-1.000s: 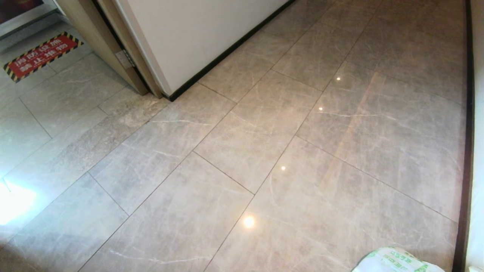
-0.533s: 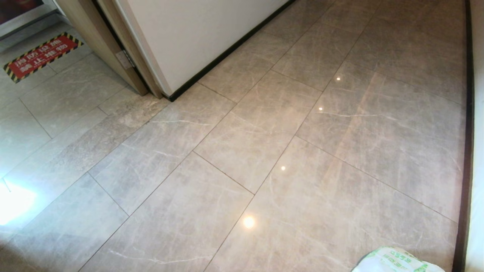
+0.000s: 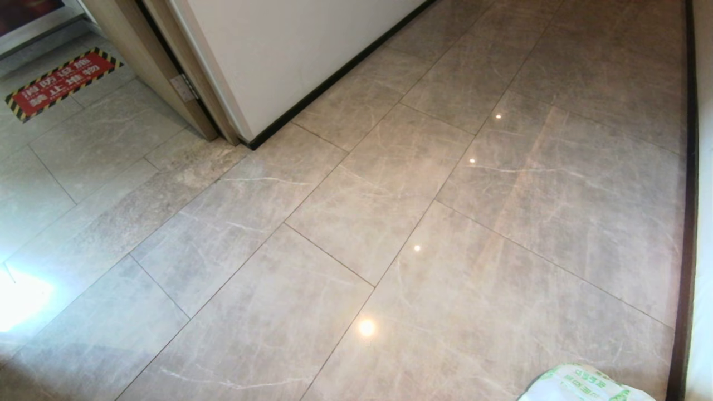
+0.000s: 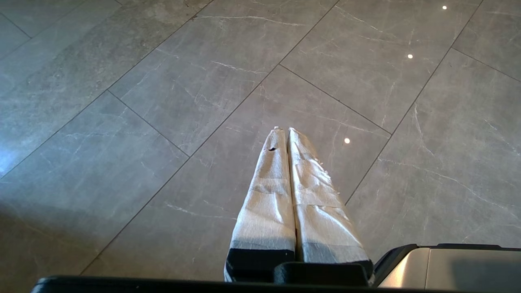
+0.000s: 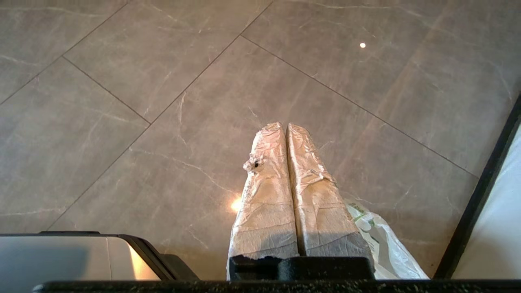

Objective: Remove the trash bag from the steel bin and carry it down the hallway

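The trash bag (image 3: 585, 384), white crinkly plastic with green print, lies on the glossy hallway tiles (image 3: 390, 195) at the near right, close to the right wall. In the right wrist view the trash bag (image 5: 382, 244) shows beside and below my right gripper (image 5: 286, 125). That gripper's taped fingers are pressed together with nothing between them. My left gripper (image 4: 283, 129) hangs over bare tiles, also shut and empty. The steel bin is out of view.
A white wall with black skirting (image 3: 334, 78) runs along the left, ending at a wooden door frame (image 3: 167, 72). Beyond it a red floor sign (image 3: 61, 81) with a striped border lies on the tiles. Black skirting (image 3: 688, 223) lines the right wall. My grey body panel (image 4: 447, 264) sits beside the left gripper.
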